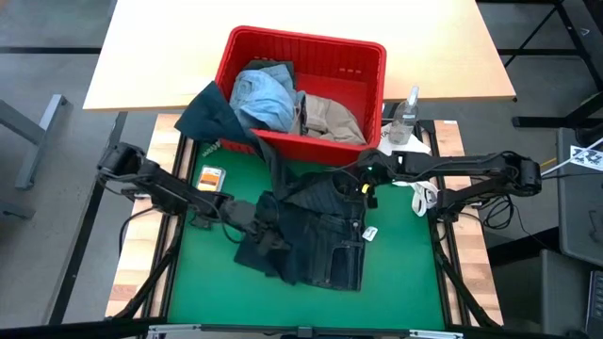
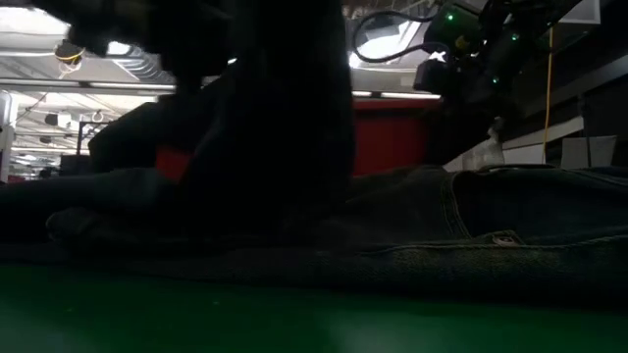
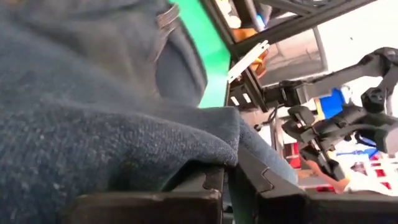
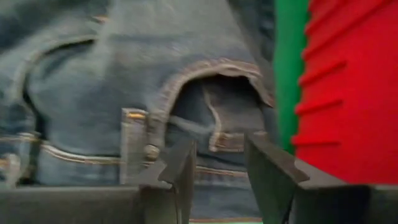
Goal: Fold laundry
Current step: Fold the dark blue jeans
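Navy jeans (image 1: 311, 235) pinched by closed left pincer (image 1: 252, 218).

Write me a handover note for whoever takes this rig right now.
Left gripper: shut on the dark jeans, at their left edge.
Right gripper: open, over the jeans' waistband near the red basket; holding nothing.
Jeans lie bunched on the green mat, not folded.
Light blue denim and beige piece sit in the basket; dark green piece hangs over its left rim.
Left: fold everything.
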Robot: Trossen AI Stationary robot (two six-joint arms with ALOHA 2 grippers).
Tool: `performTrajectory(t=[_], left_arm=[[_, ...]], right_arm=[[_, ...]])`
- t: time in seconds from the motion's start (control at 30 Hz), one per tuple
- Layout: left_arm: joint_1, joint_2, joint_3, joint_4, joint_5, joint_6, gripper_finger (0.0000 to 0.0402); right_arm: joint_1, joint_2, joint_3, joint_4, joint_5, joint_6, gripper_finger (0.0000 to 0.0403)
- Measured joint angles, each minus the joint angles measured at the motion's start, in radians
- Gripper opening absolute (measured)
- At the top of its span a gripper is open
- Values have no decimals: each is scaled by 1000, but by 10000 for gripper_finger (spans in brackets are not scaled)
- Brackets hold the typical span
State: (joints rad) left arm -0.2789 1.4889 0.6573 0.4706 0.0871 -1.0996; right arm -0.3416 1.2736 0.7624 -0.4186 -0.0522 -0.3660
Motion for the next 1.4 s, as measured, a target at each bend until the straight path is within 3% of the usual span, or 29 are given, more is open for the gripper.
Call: performTrajectory(t=[0.37, 0.57, 0.87, 1.17, 1.4], left_arm=[[75, 239, 338, -34, 202, 317, 8], [113, 347, 452, -43, 308, 415, 9], [124, 423, 459, -32, 251, 455, 15], [127, 422, 459, 52, 105, 479, 93], [152, 389, 459, 26, 183, 692, 128]], right_arm=[[1, 0, 3, 21, -46, 75, 136], [1, 0, 3, 26, -46, 76, 136], [1, 0, 3, 26, -46, 75, 136], [1, 0, 4, 27, -46, 74, 136], [1, -46, 4, 25, -64, 75, 136]])
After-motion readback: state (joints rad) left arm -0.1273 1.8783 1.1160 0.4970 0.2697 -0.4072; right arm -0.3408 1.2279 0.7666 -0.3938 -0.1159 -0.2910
